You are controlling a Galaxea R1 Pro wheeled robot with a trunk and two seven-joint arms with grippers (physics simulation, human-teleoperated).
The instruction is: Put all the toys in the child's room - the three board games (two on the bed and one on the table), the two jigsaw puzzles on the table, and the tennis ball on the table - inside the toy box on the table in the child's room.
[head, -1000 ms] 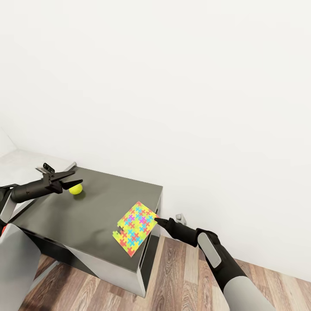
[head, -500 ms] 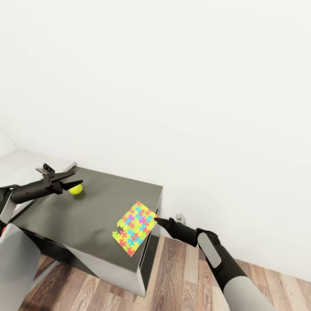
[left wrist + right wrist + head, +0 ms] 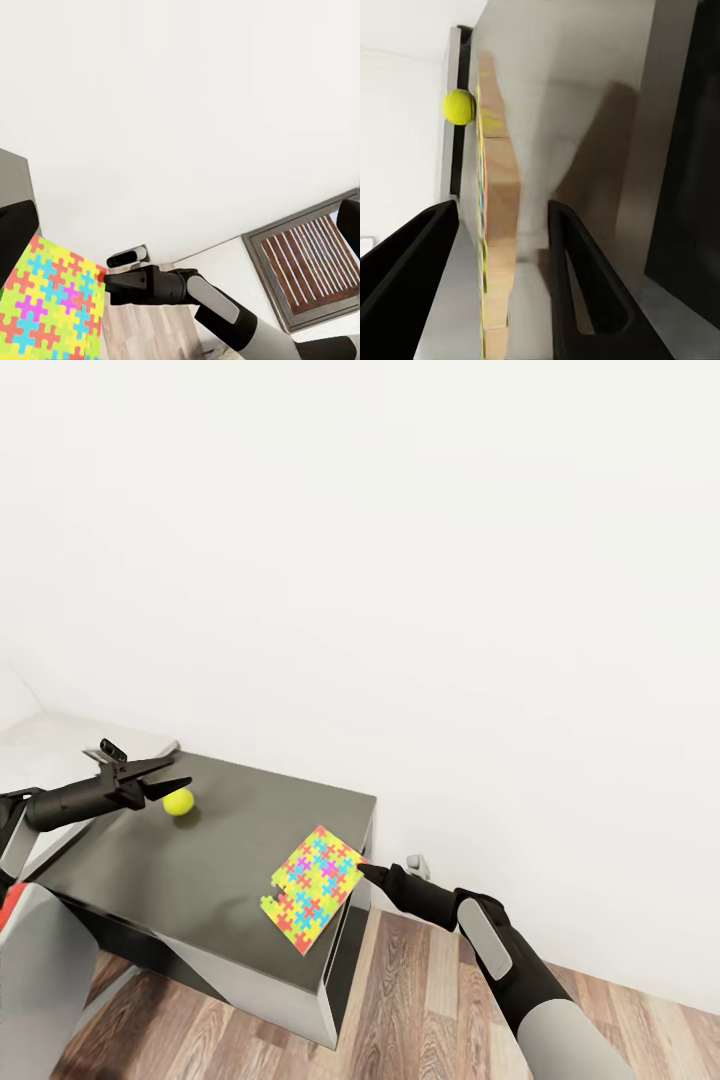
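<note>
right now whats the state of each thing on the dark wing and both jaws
tennis ball: loose on the table, just off the left gripper
jigsaw puzzle: held up above the table's edge by the right gripper
left gripper: jaws open, holding nothing
right gripper: jaws on both sides of the puzzle's edge, holding it

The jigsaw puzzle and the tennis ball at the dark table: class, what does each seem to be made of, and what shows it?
Jigsaw puzzle: a wooden board with a colour-printed face, judging by its pale, grainy edge between the right gripper's fingers. Tennis ball: matt yellow-green, probably felt; too small to confirm. Table: smooth dark grey, faintly glossy; material unclear.
</note>
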